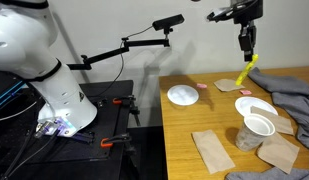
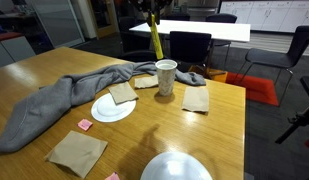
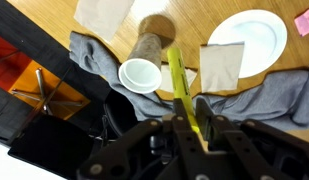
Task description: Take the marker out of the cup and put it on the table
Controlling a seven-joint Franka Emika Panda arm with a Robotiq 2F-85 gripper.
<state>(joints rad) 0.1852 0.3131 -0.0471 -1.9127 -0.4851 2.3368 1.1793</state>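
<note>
exterior view: gripper (image 1: 248,48) high over table (image 1: 184,135); jaws clamped narrow on upper end of marker (image 1: 250,70); marker hangs tilted, fully out of cup (image 1: 256,128).
exterior view: marker (image 2: 155,40) in the air, lower tip above cup (image 2: 166,78) rim, not touching; grey cloth (image 2: 54,105) and plate (image 2: 114,108) near cup.
wrist view: marker (image 3: 177,85) pinched between jaws, pointing out beside cup (image 3: 141,74); grey cloth underneath.
step: lift-out looks done, placing remains.
how to: carry sideways to bare wood, away from cup, plate and grey cloth; go low before opening jaws, release gently so marker doesn't roll off the table.
</note>
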